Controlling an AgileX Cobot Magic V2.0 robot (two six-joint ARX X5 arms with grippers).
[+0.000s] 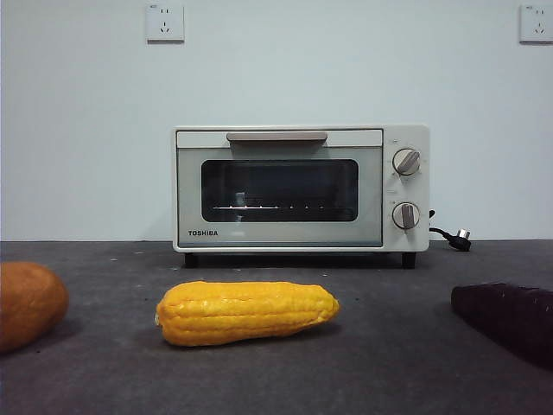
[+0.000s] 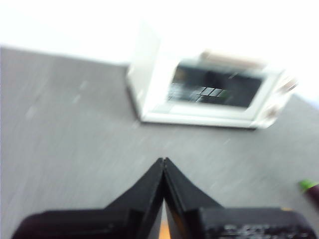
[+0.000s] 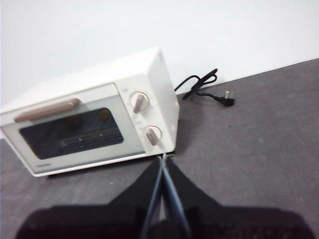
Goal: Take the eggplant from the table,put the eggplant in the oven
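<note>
While oven stays shut, eggplant lies tabled.

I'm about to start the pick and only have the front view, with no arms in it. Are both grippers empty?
Observer: Yes. The left gripper has its jaws shut on nothing, above bare table.
Operator: And the right one?
Observer: The right gripper is also shut and empty, well back from the oven.
Operator: Is the oven plugged in?
Observer: No. In the right wrist view the power cord lies loose on the table, its plug free.
</note>
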